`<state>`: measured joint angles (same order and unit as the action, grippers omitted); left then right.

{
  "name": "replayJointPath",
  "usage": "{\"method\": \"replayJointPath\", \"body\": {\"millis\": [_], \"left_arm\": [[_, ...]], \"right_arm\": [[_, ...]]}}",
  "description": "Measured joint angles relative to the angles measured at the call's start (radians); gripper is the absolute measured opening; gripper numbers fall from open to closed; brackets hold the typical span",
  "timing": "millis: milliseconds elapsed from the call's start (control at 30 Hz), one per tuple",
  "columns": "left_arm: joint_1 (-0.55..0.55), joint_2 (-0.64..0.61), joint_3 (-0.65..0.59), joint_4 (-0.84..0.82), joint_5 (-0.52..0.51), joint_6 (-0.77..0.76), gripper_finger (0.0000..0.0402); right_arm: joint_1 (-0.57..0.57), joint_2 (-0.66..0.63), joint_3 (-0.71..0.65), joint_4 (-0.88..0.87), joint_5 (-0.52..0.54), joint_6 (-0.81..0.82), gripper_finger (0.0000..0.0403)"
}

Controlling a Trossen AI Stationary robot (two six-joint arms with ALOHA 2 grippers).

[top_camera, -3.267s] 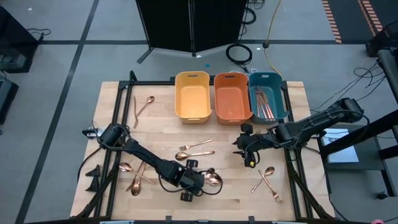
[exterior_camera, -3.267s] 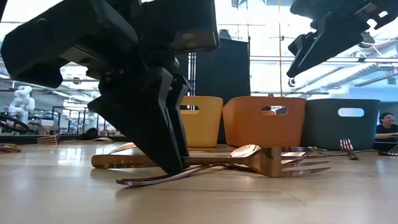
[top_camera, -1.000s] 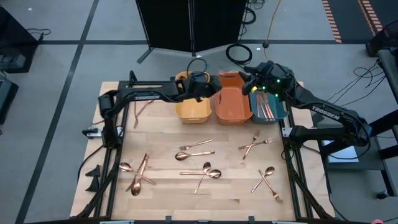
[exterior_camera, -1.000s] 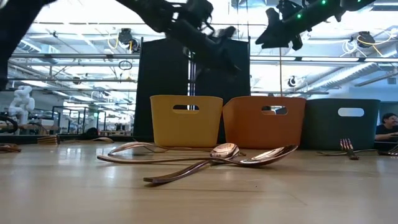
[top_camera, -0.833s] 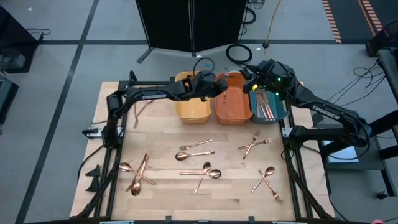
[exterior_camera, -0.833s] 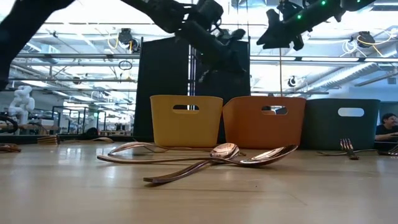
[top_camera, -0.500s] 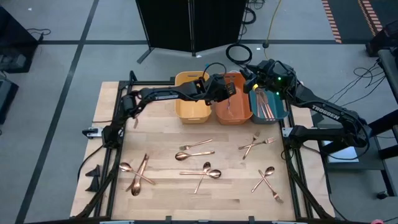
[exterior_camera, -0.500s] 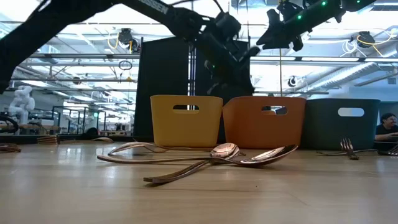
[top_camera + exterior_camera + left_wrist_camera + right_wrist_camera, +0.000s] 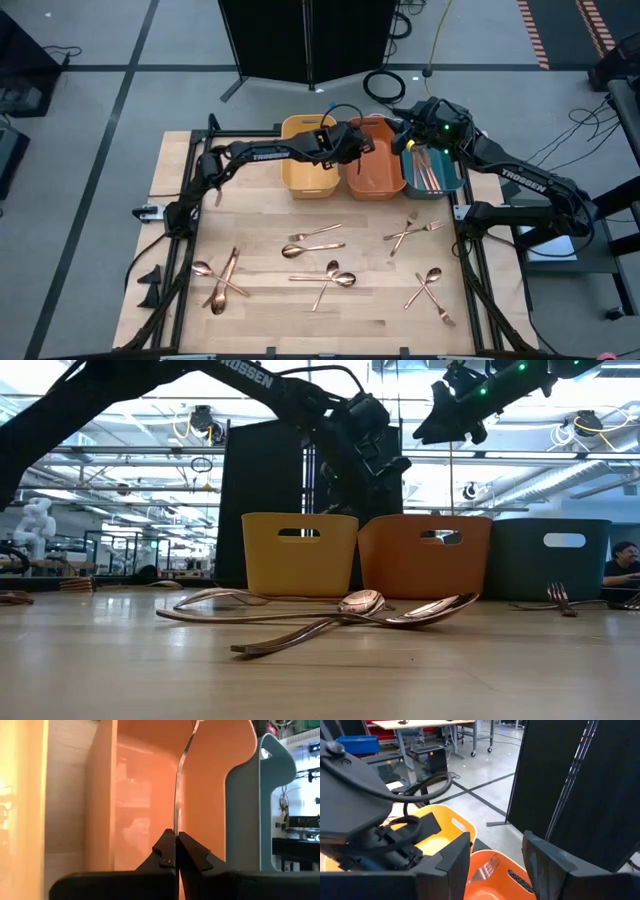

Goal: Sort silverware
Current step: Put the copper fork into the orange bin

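Observation:
My left gripper (image 9: pixel 362 150) is above the orange bin (image 9: pixel 390 185), shut on a thin copper fork (image 9: pixel 179 785) that shows edge-on in the left wrist view. The fork's tines (image 9: pixel 490 865) show over the orange bin in the right wrist view. My right gripper (image 9: pixel 406 133) hangs open and empty above the far rims of the orange and teal bins, also high up in the low view (image 9: pixel 445 415). More copper silverware lies loose on the table: spoons (image 9: pixel 312 240), a crossed pair (image 9: pixel 325 278) and forks (image 9: pixel 412 233). My left gripper pinches the fork near its middle between its two fingertips. The fingers slant down from the table's left and lie across the fork, which runs crosswise to them over the orange bin. I cannot tell whether its tines touch the bin.
A yellow bin (image 9: pixel 300 185) stands left of the orange one, and a teal bin (image 9: pixel 455 170) right of it holds several pieces of silverware (image 9: pixel 428 168). More pieces lie at the near left (image 9: pixel 220 280), far left (image 9: pixel 228 172) and near right (image 9: pixel 430 288).
My left gripper has carried the fork toward the table's far side, from the middle of the table to over the orange bin. It has risen and tipped further downward, staying shut on the fork.

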<state>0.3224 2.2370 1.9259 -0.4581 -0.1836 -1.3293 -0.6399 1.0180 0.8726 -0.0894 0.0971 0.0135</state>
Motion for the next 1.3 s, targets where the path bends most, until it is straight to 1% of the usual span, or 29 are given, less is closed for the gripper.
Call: {"method": "replayJointPath", "body": {"millis": [100, 233, 567, 700, 833, 900, 967, 1033, 1167, 1233, 1300], "left_arm": [[0.0, 0.0, 0.0, -0.004, -0.009, 0.0, 0.0], [0.0, 0.0, 0.0, 0.009, -0.01, 0.001, 0.0004], [-0.005, 0.0, -0.001, 0.008, 0.0, 0.009, 0.0074], [-0.007, 0.0, -0.001, 0.006, 0.001, 0.032, 0.0089], [-0.007, -0.018, 0.018, 0.003, -0.008, 0.236, 0.0091], [-0.01, -0.062, 0.023, 0.011, -0.028, 0.358, 0.0091], [-0.018, -0.118, 0.027, -0.018, -0.054, 0.487, 0.0091], [-0.029, -0.179, 0.027, -0.107, -0.093, 0.608, 0.0091], [-0.051, -0.285, 0.026, -0.337, -0.218, 0.821, 0.0091], [-0.053, -0.331, 0.026, -0.451, -0.261, 0.865, 0.0091], [-0.052, -0.385, 0.008, -0.549, -0.315, 0.873, 0.0091]], "right_arm": [[0.0, 0.0, 0.0, 0.001, -0.005, 0.0, 0.0169], [0.0, 0.0, 0.0, -0.014, -0.052, 0.0, 0.0169], [0.0, 0.0, 0.0, -0.096, -0.051, 0.002, 0.0169], [0.0, -0.001, 0.0, -0.104, -0.051, 0.02, 0.0169], [0.0, -0.016, 0.0, -0.114, -0.051, 0.029, 0.0169], [0.0, -0.036, 0.0, -0.119, -0.051, 0.039, 0.0169], [0.0, -0.062, 0.0, -0.125, -0.051, 0.05, 0.0169], [0.0, -0.089, 0.0, -0.134, -0.051, 0.061, 0.0169], [0.006, -0.126, 0.001, -0.162, -0.051, 0.112, 0.0169], [0.01, -0.134, 0.001, -0.19, -0.051, 0.131, 0.0169], [0.021, -0.135, 0.001, -0.215, -0.051, 0.149, 0.0169]]}}
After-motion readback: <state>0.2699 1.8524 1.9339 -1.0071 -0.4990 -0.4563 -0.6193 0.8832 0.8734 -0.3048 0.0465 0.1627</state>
